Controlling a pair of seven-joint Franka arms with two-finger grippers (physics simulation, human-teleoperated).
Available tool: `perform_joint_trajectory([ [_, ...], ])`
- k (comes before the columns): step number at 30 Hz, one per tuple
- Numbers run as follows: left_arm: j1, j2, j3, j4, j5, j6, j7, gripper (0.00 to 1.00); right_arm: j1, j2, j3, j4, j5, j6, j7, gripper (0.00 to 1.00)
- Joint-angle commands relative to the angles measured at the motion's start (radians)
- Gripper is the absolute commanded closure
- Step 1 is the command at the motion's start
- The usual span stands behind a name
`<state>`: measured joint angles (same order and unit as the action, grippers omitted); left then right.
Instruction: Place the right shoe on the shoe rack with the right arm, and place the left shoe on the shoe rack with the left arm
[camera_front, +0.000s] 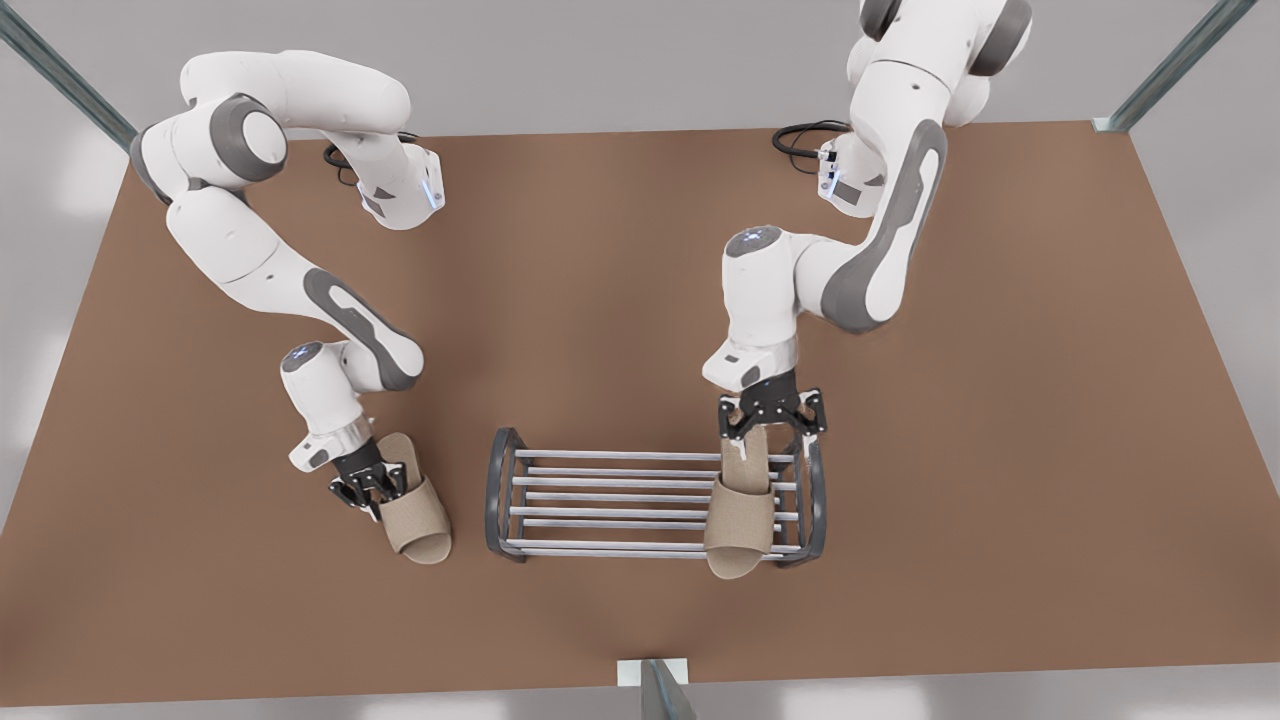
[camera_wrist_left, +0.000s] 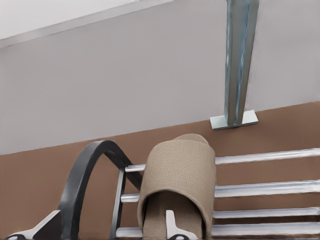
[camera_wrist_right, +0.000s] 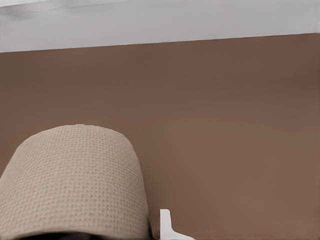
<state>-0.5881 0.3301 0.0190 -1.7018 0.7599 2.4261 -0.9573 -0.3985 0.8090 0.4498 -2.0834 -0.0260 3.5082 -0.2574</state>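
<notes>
Care suits the left gripper (camera_front: 771, 421), open at the left shoe (camera_front: 741, 520) on the shoe rack (camera_front: 610, 470) bars: draw it clear while the right gripper (camera_front: 368, 487), clamped on the right shoe (camera_front: 415, 520), waits.

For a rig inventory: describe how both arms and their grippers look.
Both arms are glossy white jointed tubes with dark grey joint covers and inlays. Black cables loop near each base. The left gripper and right gripper are small, black and two-fingered, on white wrist blocks; a pale fingertip shows.

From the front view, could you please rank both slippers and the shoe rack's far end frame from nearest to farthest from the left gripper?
From the left gripper:
1. Left shoe, lying on the rack at the front view's right end.
2. Far end frame, the rack's left end in the front view.
3. Right shoe, on the table beyond that frame, at the right gripper.
</notes>
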Motion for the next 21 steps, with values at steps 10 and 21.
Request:
perform_joint_trajectory([
  [10,0.399,-0.148,-0.057,0.206,-0.602,-0.702,0.795,0.00,-0.029,-0.073,0.013,-0.027,0.006,-0.015,0.040,0.79],
  [21,0.554,-0.227,-0.065,0.096,-0.837,-0.660,0.970,0.00,0.061,-0.441,0.089,0.471,-0.009,-1.241,0.434,0.79],
])
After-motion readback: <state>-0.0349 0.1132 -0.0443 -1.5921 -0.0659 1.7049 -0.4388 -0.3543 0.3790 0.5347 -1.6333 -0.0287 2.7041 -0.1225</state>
